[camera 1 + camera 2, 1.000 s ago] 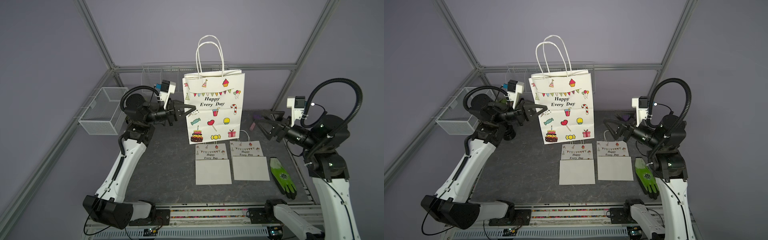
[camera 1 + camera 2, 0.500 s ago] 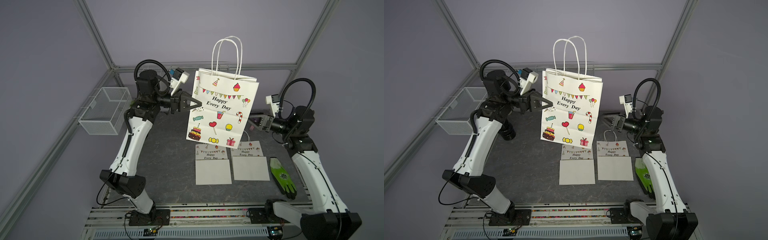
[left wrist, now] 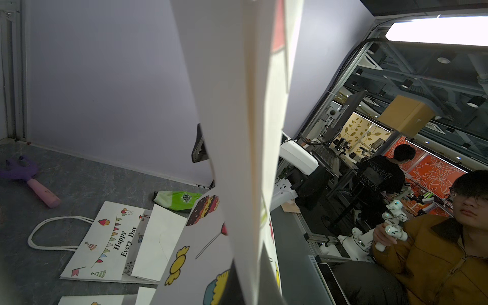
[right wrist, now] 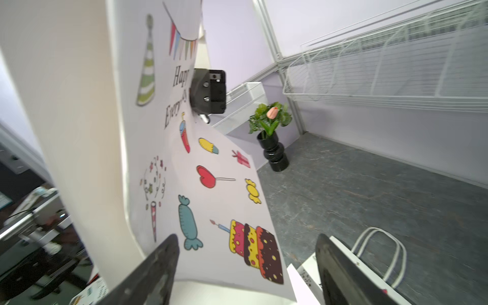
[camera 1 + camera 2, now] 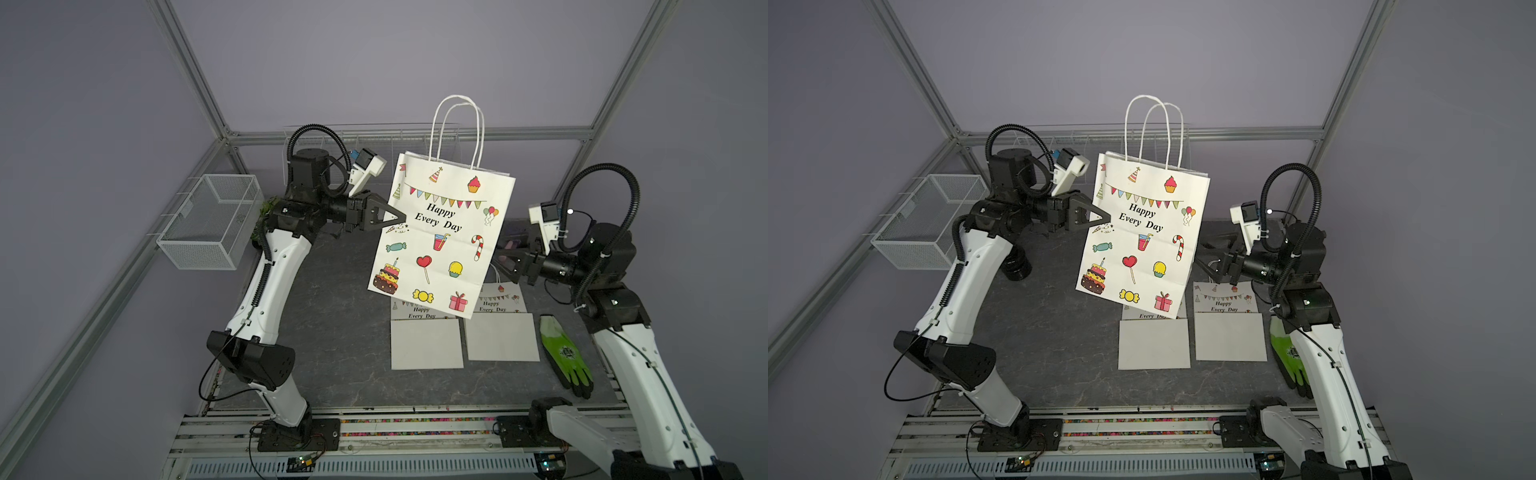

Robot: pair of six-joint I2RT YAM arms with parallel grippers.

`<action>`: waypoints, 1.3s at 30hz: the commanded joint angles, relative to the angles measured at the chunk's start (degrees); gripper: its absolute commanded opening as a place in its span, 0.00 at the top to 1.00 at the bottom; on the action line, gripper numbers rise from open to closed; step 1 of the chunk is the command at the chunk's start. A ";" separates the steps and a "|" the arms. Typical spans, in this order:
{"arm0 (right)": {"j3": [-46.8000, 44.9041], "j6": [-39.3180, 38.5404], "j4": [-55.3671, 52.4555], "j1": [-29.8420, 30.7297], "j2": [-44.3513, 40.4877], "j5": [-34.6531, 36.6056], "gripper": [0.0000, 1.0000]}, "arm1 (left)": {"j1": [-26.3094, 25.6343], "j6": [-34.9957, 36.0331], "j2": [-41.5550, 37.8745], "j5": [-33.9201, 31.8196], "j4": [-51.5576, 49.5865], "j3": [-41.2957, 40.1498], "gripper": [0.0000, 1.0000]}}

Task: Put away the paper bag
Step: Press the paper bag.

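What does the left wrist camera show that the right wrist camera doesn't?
Only the left wrist view: a purple-and-pink plastic tool, a green glove, and a person in a brown jacket. Only the right wrist view: a black vase with a pink tulip, a white wire rack, and the open right gripper. Both: the white printed paper bag, and a folded flat paper bag on the grey table.

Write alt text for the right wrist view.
A party-print paper bag hangs tilted before the open right gripper, pinched at its far edge by the shut left gripper. A black vase with a flower stands on the table behind.
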 commanded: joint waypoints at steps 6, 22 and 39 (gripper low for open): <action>-9.82 -0.94 3.54 0.12 -10.37 8.61 0.16 | 0.04 1.72 -0.74 3.31 -0.69 0.45 1.00; -4.82 0.24 7.49 6.22 -0.45 -3.27 0.19 | -0.94 1.08 0.15 3.32 -0.66 0.40 1.00; -0.95 -0.84 6.31 11.53 1.67 0.00 0.78 | -1.39 0.73 1.59 3.13 -0.70 -1.35 1.00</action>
